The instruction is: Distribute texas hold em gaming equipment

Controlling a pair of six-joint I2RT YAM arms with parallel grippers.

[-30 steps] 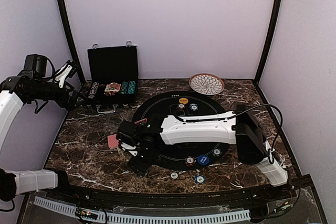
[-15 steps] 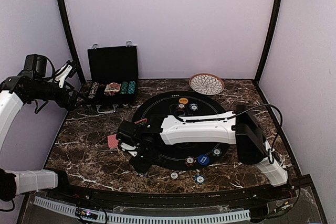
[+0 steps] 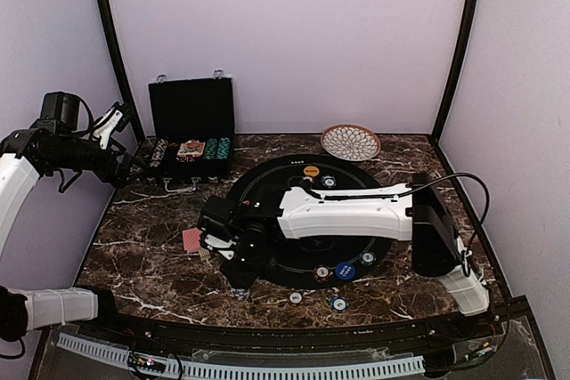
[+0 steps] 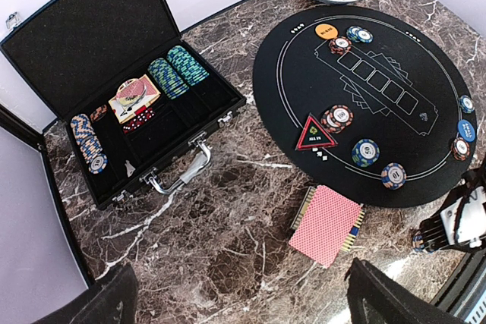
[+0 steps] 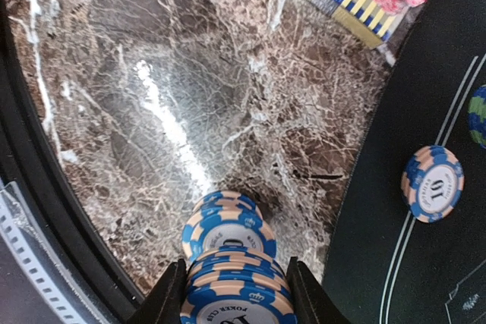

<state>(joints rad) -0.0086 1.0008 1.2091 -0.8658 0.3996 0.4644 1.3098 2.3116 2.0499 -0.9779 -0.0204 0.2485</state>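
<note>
Change: over the last second the right arm has swung slightly, with the elbow further right and the wrist nudged along the near-left rim of the felt mat [image 3: 267,186]. The yellow edge of the card deck [image 3: 191,239] is now more exposed from above.
Right tool [image 5: 235,297]: clamped on a chip stack [image 5: 231,263] of blue-and-peach chips, jaws hugging both sides.
Chip stack position: over bare counter [image 5: 152,73], just off the mat edge. The lowest chips may already touch the counter, but the wrist view is too tight to tell.
Left tool [image 4: 250,297]: fingers wide apart and empty, up high near the open case [image 4: 76,43]. No visible change.
Card deck now: face down on the counter just beside the mat, apart from the stack.
Other gear: a loose chip [image 5: 433,184] and more chips and buttons on the mat, with spare chips in the case.
Meaning: probably another player's stack being set down at the near-left seat. Letting go looks like the next step, and the tall stack could topple.
</note>
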